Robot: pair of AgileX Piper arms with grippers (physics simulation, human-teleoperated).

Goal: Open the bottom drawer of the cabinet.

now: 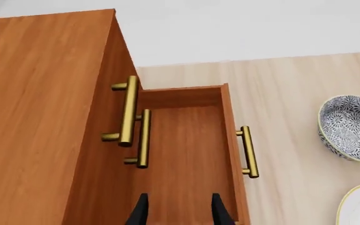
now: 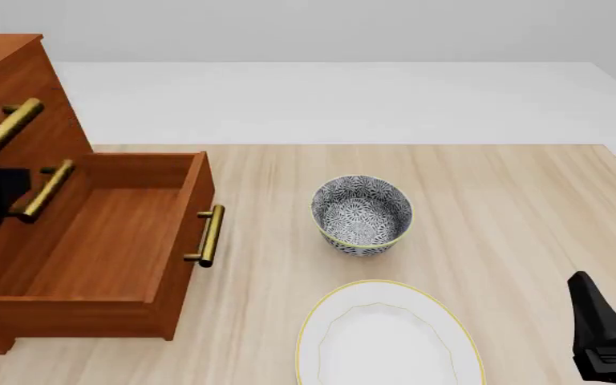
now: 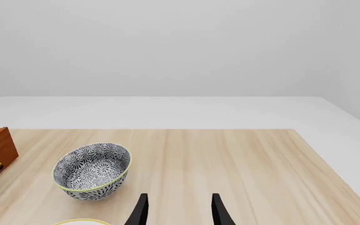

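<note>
At the far left the cabinet is standing on the table, and the bottom drawer is sitting pulled well out toward the right, its plain wood inside showing bare and its brass handle facing the bowl. The left gripper is hanging above the open drawer with its fingers parted and nothing between them; in the front view it is showing only as a dark block at the cabinet's face, so its exact height is hard to judge. The drawer is looking like a stiff, fairly heavy box that will slide straight on its runners rather than flex, and the bar handle, smooth and probably slippery, is the place to grip, around its middle between the two posts. To the right of the drawer the patterned bowl is standing near the table's middle, with a white plate nearer the camera. At the near right the right gripper is idling over bare table, spread and holding nothing.
</note>
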